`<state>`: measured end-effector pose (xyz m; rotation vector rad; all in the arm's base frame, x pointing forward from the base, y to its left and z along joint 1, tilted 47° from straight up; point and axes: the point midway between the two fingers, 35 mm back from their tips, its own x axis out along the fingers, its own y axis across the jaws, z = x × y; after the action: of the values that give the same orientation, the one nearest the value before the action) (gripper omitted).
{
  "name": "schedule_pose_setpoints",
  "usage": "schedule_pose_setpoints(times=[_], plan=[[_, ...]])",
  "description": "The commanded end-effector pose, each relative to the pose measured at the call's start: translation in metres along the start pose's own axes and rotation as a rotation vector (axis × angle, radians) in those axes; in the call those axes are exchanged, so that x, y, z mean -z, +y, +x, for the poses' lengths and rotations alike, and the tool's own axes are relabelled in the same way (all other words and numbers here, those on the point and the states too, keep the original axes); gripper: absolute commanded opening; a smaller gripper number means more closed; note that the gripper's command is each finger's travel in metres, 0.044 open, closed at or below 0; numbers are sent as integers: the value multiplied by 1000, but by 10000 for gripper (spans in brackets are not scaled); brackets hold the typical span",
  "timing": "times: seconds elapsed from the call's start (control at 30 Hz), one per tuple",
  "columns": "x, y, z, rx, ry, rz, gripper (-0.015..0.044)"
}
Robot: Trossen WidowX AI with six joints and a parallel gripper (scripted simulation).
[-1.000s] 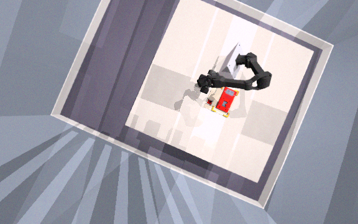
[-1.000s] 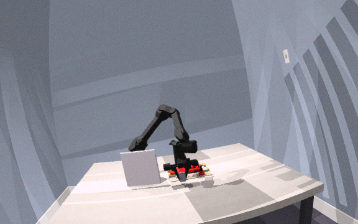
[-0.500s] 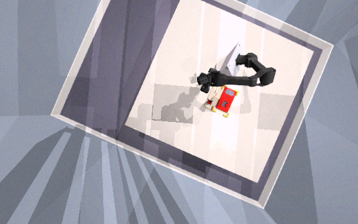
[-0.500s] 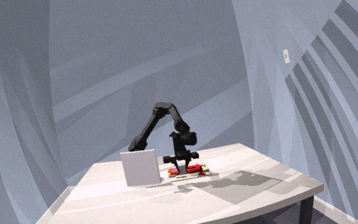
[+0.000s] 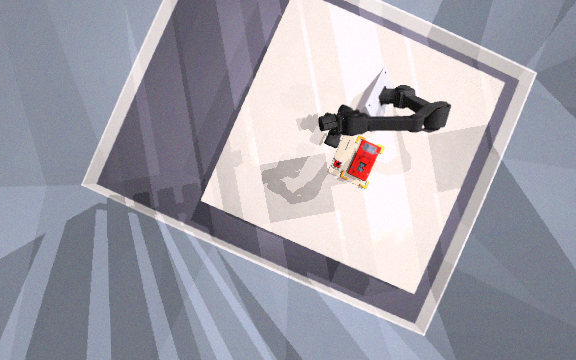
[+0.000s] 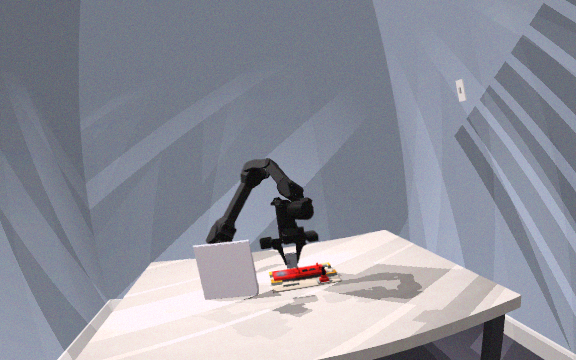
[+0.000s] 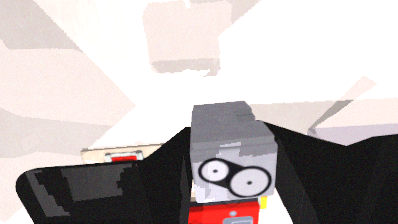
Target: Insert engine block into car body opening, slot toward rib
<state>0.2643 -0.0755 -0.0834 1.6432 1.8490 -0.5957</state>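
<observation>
My gripper is shut on the grey engine block, with a black finger on either side of it. The block is held up off the table, and its face with two round pulleys shows in the wrist view. In the top view the arm hides the block and fingertips. The red car body lies beside and below the gripper. A dark patch shows in its top; I cannot tell the rib or the slot side.
Yellow corner pieces stand around the car body. A cream plate with a small red part lies alongside it. A white upright panel stands by the arm's base.
</observation>
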Motion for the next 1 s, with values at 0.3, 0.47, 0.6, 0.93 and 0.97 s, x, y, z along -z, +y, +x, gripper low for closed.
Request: schedule_pose_setpoints(times=[0.3, 0.47, 0.6, 0.93, 0.97], plan=[[1, -2, -23, -1, -5, -38, 0], [1, -2, -19, -1, -5, -182, 0], [1, -2, -17, 0, -5, -319, 0], [1, -2, -14, 0, -5, -665, 0], [1, -2, -14, 1, -5, -700, 0]])
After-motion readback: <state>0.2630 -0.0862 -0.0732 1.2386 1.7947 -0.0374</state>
